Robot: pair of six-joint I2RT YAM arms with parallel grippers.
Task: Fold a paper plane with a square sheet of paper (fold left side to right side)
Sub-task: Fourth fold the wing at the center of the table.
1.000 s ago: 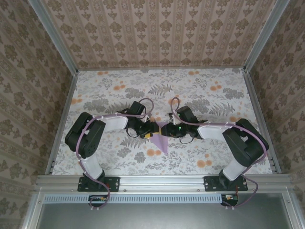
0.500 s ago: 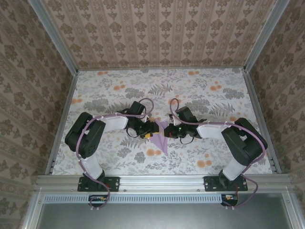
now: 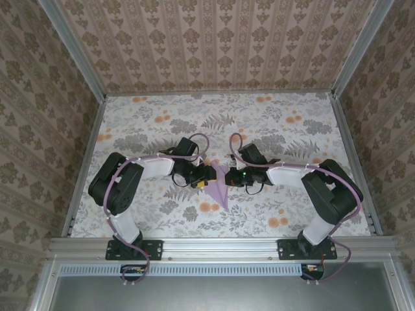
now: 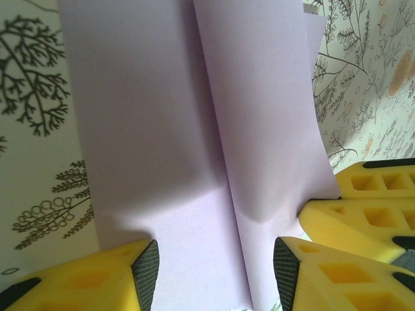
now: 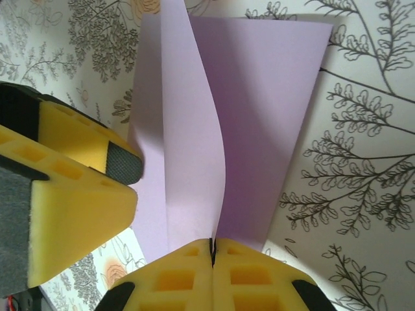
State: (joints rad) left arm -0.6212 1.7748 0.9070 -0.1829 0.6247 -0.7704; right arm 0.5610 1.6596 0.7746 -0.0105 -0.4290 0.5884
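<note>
The plane lies at the middle of the tabletop, already pointed and creased. The right end effector is closed on its raised side; the left end effector stands half open astride it, gripping nothing. The side-to-side fold seems not yet flattened

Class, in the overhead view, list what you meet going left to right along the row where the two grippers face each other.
Left arm's bulky black joint → yellow-fingered left gripper → pale lilac folded paper plane → right gripper → right arm's bulky black joint.
</note>
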